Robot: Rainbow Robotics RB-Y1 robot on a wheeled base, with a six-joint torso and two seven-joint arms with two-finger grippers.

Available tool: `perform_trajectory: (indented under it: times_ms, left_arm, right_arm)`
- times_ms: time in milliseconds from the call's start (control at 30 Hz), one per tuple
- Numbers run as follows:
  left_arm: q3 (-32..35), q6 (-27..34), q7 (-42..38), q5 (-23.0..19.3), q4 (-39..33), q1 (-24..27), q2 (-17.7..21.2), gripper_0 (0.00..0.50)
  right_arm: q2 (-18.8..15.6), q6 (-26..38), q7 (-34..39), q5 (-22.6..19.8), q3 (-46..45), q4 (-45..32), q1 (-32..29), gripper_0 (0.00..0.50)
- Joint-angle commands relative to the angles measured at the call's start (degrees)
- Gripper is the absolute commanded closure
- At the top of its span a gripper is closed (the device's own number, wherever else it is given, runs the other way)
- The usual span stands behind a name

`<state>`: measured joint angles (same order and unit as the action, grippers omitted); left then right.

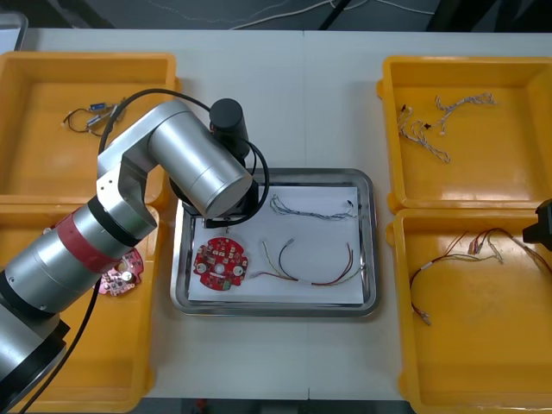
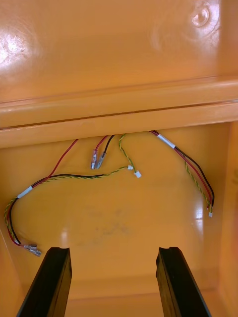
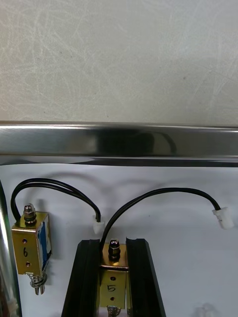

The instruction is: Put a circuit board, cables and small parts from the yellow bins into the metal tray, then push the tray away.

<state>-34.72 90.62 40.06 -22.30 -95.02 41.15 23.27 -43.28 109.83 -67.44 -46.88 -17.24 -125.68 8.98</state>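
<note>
Tray [image 1: 370, 241] beneath bent left arm [image 1: 194, 168], jaws around small metal part [image 3: 113, 290]

Bright, even light glints off the yellow bin [image 2: 201, 15] (and tray rim [image 3: 119, 141]).

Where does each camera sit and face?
Front view: above the arms, steeply down onto the light table; left arm shows.
Left wrist view: left wrist, across the shiny metal tray; left gripper, jaws shut on a small metal part.
Right wrist view: right wrist, into a yellow bin; right gripper, jaws open.
Front and right wrist views share the red and yellow cable.
</note>
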Motion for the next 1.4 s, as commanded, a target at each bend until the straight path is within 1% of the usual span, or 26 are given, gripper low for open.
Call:
perform_trajectory:
  times_ms: [33, 100, 133, 167, 200, 267, 300, 333, 367, 400, 500, 533, 567, 600, 633, 667, 833, 1000, 1033, 1100, 1233, 1400]
  left_arm:
    - [-1.14, -0.62, 1.51, 0.50, -0.69, 2.36, -1.30, 0.492]
    - [-1.14, -0.62, 1.60, 0.50, -0.60, 2.36, -1.30, 0.398]
    - [-1.14, -0.62, 1.51, 0.50, -0.69, 2.36, -1.30, 0.373]
    - [-1.14, -0.62, 1.42, 0.50, -0.69, 2.36, -1.30, 0.321]
    - [-1.14, -0.62, 1.42, 0.50, -0.69, 2.36, -1.30, 0.293]
    - [-1.05, -0.62, 1.42, 0.50, -0.69, 2.36, -1.30, 0.270]
    - [-1.14, -0.62, 1.42, 0.50, -0.69, 2.36, -1.21, 0.201]
    - [-1.14, -0.62, 1.42, 0.50, -0.69, 2.36, -1.21, 0.201]
    - [-1.14, -0.53, 1.34, 0.68, -0.69, 2.36, -1.21, 0.143]
    - [-1.05, -0.53, 1.34, 0.76, -0.69, 2.36, -1.21, 0.109]
    - [-0.44, 0.26, 1.69, 1.20, -1.57, 2.36, -1.03, 0.060]
    - [-0.44, 0.26, 1.69, 1.20, -1.57, 2.36, -1.03, 0.060]
    - [0.88, 1.58, 2.22, 0.32, -2.36, 2.62, -0.95, 0.033]
    - [1.32, 2.19, 2.39, -0.03, -2.71, 2.71, -0.95, 0.028]
    - [2.64, 4.39, 2.83, -1.08, -3.68, 3.06, -0.95, 0.016]
    - [2.90, 4.74, 2.92, -1.26, -3.94, 3.15, -0.95, 0.013]
    - [7.12, 11.51, 4.32, -4.86, -7.37, 4.64, -0.68, 0.000]
    - [11.07, 16.26, 5.20, -8.64, -10.45, 5.87, 0.37, 0.000]
    - [12.39, 18.10, 5.38, -10.14, -11.68, 6.22, 0.99, 0.000]
    - [13.71, 19.38, 5.73, -11.10, -12.91, 6.49, 1.60, 0.000]
    - [16.35, 19.38, 6.87, -12.60, -15.54, 6.66, 3.10, 0.000]
    - [21.09, 19.38, 11.71, -15.32, -17.13, 6.58, 6.00, 0.000]
  right_arm:
    - [-1.98, 0.17, 0.91, -0.14, -1.92, -1.76, -0.81, 0.000]
    - [-1.98, 0.17, 0.91, -0.22, -1.92, -1.76, -0.89, 0.000]
    - [-1.98, 0.17, 1.00, -0.31, -1.92, -1.67, -0.81, 0.000]
    - [-1.98, 0.17, 0.91, -0.40, -1.92, -1.76, -0.89, 0.000]
    - [-1.98, -0.06, 1.00, -0.49, -1.92, -1.76, -0.81, 0.000]
    - [-1.98, -0.24, 0.91, -0.58, -1.92, -1.76, -0.81, 0.000]
    - [-1.81, -0.15, 1.00, -0.58, -1.92, -1.76, -0.89, 0.000]
    - [-1.81, -0.15, 1.00, -0.58, -1.92, -1.76, -0.89, 0.000]
    - [-1.90, -0.24, 0.91, -0.75, -1.92, -1.76, -0.81, 0.000]
    - [-1.81, -0.15, 0.91, -0.75, -1.92, -1.76, -0.81, 0.000]
    - [-1.81, -0.24, 1.00, -1.02, -1.92, -1.76, -0.89, 0.000]
    - [-1.81, -0.24, 1.00, -1.02, -1.92, -1.76, -0.89, 0.000]
    - [-1.81, -0.32, 1.00, -1.02, -1.92, -1.76, -0.89, 0.000]
    - [-1.81, -0.32, 1.00, -1.10, -1.92, -1.76, -0.81, 0.000]
    - [-1.81, -0.41, 0.91, -1.10, -1.92, -1.76, -0.81, 0.000]
    - [-1.81, -0.41, 0.91, -1.10, -1.92, -1.76, -0.81, 0.000]
    - [-1.81, -0.41, 0.20, -1.89, -1.92, -1.76, 0.07, 0.000]
    - [-1.81, 0.03, -0.15, -4.88, -1.40, -1.76, 2.18, 0.000]
    - [-1.90, 0.17, -0.41, -6.20, -0.78, -1.76, 3.41, 0.000]
    - [-1.90, 0.17, -0.85, -6.55, 0.54, -1.76, 4.73, 0.000]
    - [-1.90, 0.17, -1.29, -6.99, 4.58, -1.76, 7.81, 0.000]
    - [-1.90, 0.17, -1.91, -7.52, 10.38, -3.08, 11.50, 0.000]
